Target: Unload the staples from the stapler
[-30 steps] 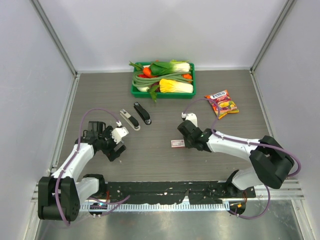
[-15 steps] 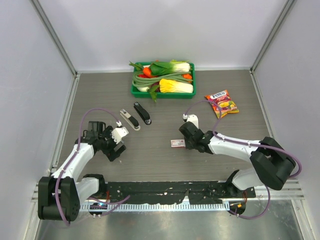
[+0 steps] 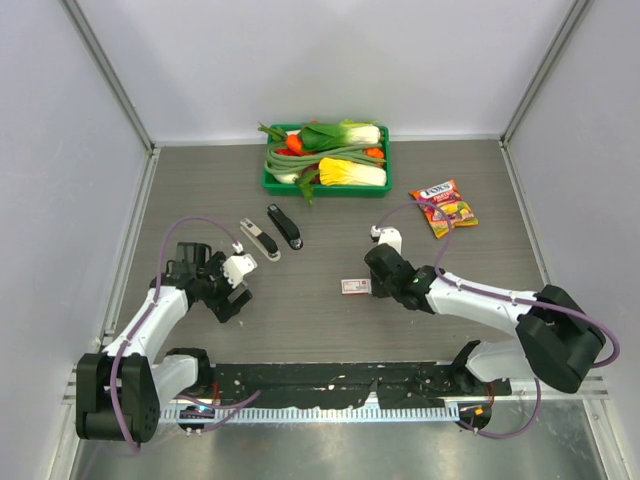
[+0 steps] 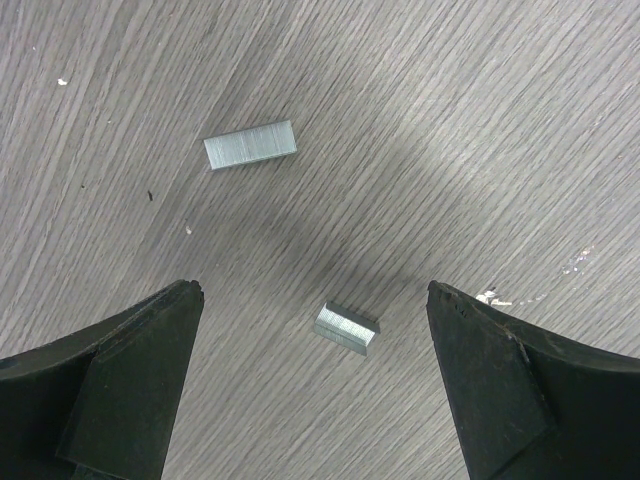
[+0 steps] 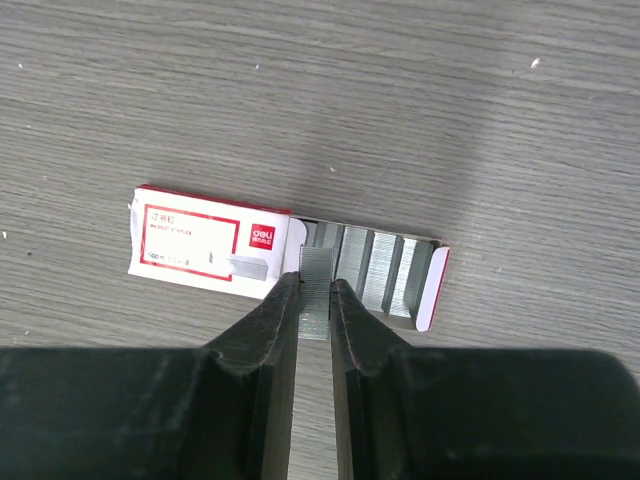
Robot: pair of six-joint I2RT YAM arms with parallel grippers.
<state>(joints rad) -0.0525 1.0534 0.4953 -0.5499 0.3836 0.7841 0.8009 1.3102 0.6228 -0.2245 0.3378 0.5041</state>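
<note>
While the left gripper (image 4: 312, 295) hangs over the wood-grain table (image 4: 480, 120) with its black fingers (image 4: 130, 380) spread wide, two staple strips (image 4: 250, 146) lie loose on the surface below. The longer one sits ahead of the fingertips, and the shorter one (image 4: 347, 328) lies in the gap between the fingers, touching neither. Across the table, the right gripper (image 5: 314, 285) has its fingers (image 5: 262, 340) drawn almost together, pinching a grey staple strip (image 5: 316, 262) on edge at the open end of a red-and-white staple box (image 5: 200, 245). Further rows of staples (image 5: 385, 270) fill that box just to the right of the fingertips. The stapler (image 3: 258, 239) — white, with a silver rail — lies on the table beyond the left gripper's fingers and well apart from the right gripper's, just beside a black stapler (image 3: 285, 227).
</note>
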